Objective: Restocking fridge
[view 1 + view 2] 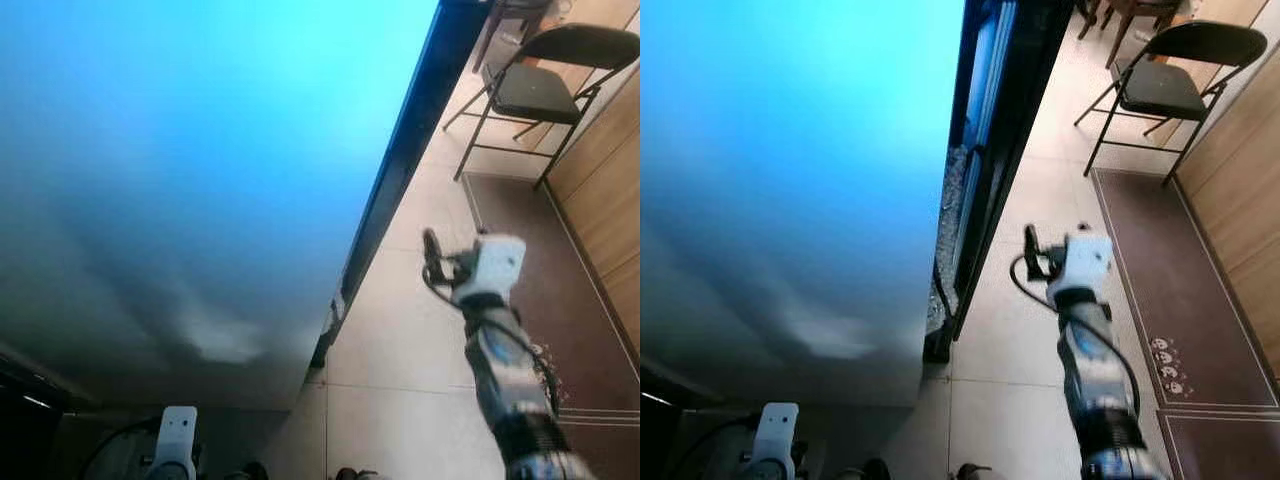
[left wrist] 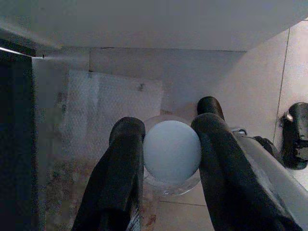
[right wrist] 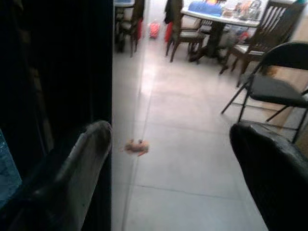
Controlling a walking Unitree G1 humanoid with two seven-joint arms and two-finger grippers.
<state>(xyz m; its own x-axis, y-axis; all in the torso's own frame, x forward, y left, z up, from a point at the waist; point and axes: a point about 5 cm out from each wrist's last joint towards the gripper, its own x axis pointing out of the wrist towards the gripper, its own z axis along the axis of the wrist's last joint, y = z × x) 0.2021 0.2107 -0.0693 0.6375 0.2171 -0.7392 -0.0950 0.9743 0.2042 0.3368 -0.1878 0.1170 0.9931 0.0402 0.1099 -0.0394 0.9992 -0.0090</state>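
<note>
Left jaws (image 2: 168, 159) clamp a pale round-capped bottle (image 2: 172, 150); right jaws (image 3: 173, 159) spread apart.

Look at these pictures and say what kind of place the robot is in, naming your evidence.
Probably a home, near its dining area: a tiled floor, a black folding chair beside a brown rug, and a laden dining table with wooden chairs beyond.

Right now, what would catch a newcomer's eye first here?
A big glowing blue panel takes up the robot's left side. The left gripper is shut on a pale round lid of a clear container. The right gripper is open over the tile floor, with a black folding chair beyond.
</note>
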